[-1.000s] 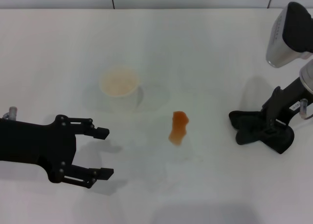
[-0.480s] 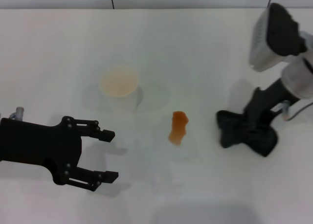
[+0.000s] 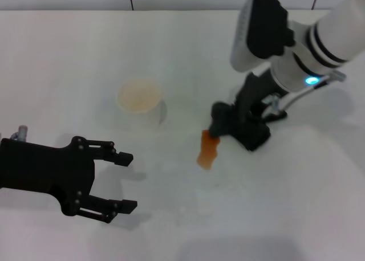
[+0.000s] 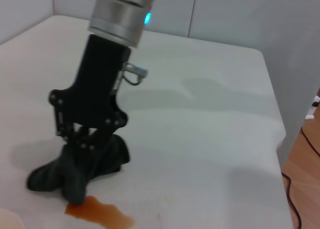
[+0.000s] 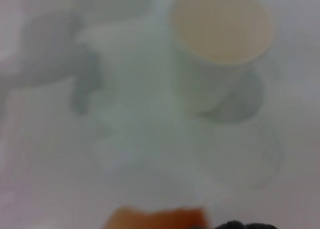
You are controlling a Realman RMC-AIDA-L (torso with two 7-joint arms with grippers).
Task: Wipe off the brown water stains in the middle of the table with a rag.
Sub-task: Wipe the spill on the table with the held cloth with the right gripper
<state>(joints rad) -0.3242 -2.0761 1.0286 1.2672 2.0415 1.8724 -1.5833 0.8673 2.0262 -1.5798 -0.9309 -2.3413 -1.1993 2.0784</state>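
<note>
Two robot arms over a white table (image 3: 68, 50), one pressing a rag beside a stain.

At left, the left gripper (image 3: 126, 180) hovers low, fingers spread, holding nothing. A paper cup (image 3: 140, 101) stands near centre. The orange-brown stain (image 3: 207, 149) lies mid-table. The dark rag (image 3: 223, 122) seems to touch its far end, pinched by the right gripper (image 3: 242, 121).

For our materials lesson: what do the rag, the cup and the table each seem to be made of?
Rag, held by the right gripper: soft dark cloth, judging by its lumpy folds.
Cup: probably paper, with thin matte white walls.
Table: smooth matte white top, perhaps laminate; the brown stain beads on it.
</note>
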